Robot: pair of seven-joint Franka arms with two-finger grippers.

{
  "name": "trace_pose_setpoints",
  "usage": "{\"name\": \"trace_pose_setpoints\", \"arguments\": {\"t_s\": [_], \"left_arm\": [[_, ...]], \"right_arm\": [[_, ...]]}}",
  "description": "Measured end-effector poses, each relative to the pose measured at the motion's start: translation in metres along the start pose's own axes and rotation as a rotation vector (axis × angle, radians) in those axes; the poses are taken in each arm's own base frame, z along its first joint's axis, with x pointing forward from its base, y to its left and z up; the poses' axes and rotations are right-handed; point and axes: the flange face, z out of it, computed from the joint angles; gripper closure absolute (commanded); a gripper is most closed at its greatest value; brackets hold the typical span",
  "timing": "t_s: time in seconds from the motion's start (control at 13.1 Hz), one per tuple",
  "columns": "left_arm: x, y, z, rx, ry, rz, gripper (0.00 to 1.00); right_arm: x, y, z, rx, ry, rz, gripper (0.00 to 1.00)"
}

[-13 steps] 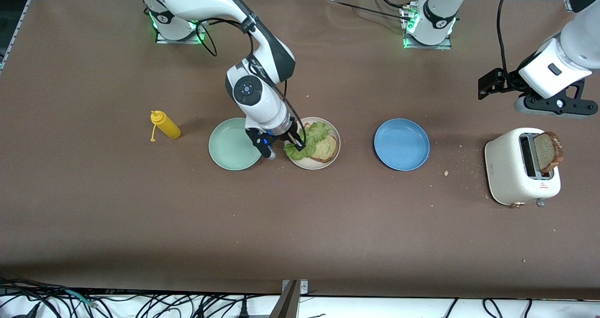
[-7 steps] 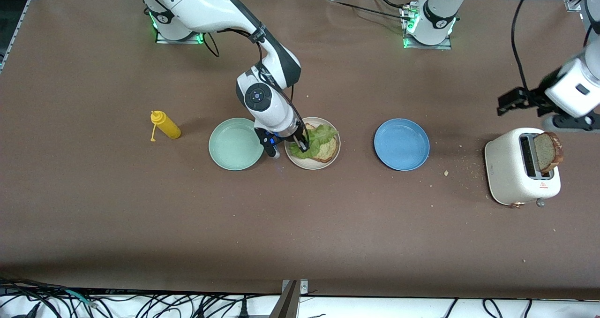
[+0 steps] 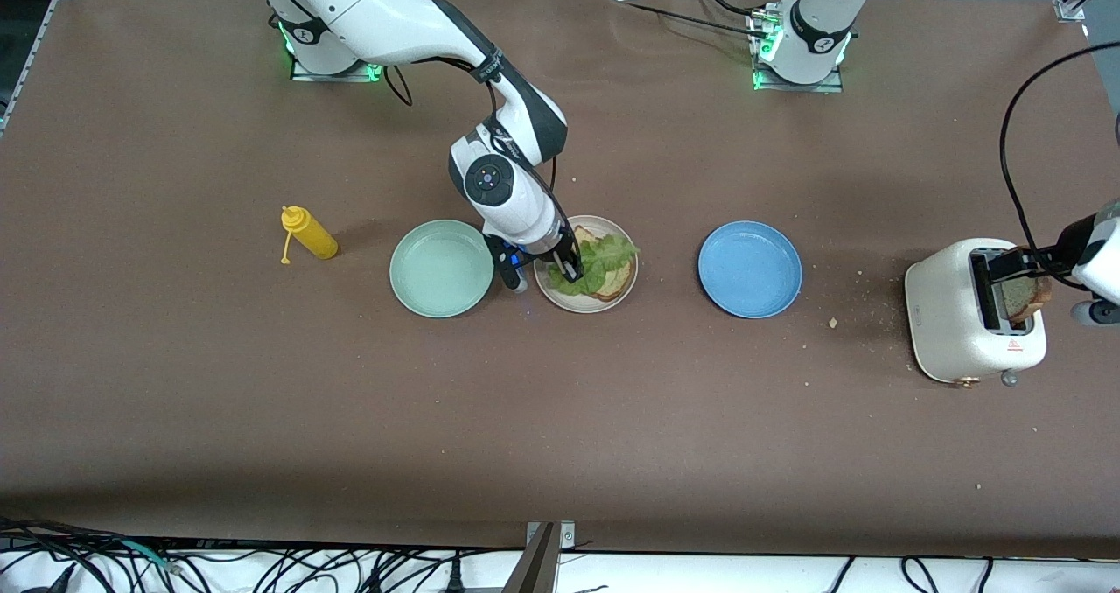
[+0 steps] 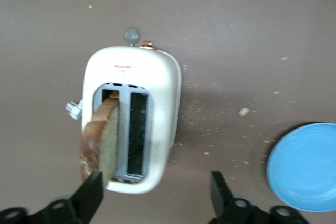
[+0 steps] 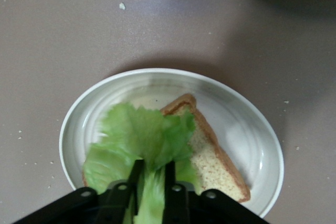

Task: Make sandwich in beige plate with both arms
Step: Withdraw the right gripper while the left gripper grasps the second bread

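Note:
The beige plate (image 3: 619,294) (image 5: 247,129) holds one toast slice (image 3: 618,276) (image 5: 215,161) with a crinkled green lettuce leaf (image 3: 604,256) (image 5: 142,135) draped over it. My right gripper (image 3: 569,271) (image 5: 153,174) is low over the plate's edge, its narrow jaws pinching the leaf's stem. A second toast slice (image 3: 1019,294) (image 4: 102,142) stands up out of one slot of the white toaster (image 3: 949,313) (image 4: 157,82). My left gripper (image 3: 1041,269) (image 4: 155,182) hangs over the toaster, open wide, one finger beside that slice and nothing held.
A mint green plate (image 3: 440,268) lies beside the beige one toward the right arm's end, with a yellow squeeze bottle (image 3: 308,233) past it. A blue plate (image 3: 749,268) (image 4: 307,166) sits between the beige plate and the toaster. Crumbs dot the table near the toaster.
My right gripper has dragged the lettuce farther over the toast on the beige plate. My left gripper has come down over the toaster to the upright slice.

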Motion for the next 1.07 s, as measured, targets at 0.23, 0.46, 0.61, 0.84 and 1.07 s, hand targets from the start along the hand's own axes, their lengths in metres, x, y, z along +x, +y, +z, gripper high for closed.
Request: {"name": "trace_pose_setpoints", "arguments": {"t_s": [0.23, 0.46, 0.61, 0.84, 1.07], "left_arm": [[0.006, -0.033, 0.038, -0.013, -0.037, -0.014, 0.24], [0.008, -0.053, 0.055, 0.012, -0.046, -0.016, 0.49], [0.009, -0.055, 0.06, 0.024, -0.053, -0.013, 0.99], [0.009, -0.058, 0.069, 0.019, -0.069, -0.017, 1.0], [0.008, -0.059, 0.07, 0.018, -0.071, -0.019, 1.0]], "right_arm": [[-0.002, -0.006, -0.008, 0.018, -0.004, -0.002, 0.01], [-0.002, -0.023, -0.048, 0.022, -0.005, -0.024, 0.01], [0.011, -0.034, -0.107, -0.008, 0.0, -0.09, 0.01], [0.061, -0.038, -0.214, -0.067, 0.007, -0.27, 0.01], [0.14, -0.024, -0.302, -0.129, 0.047, -0.504, 0.01]]}}
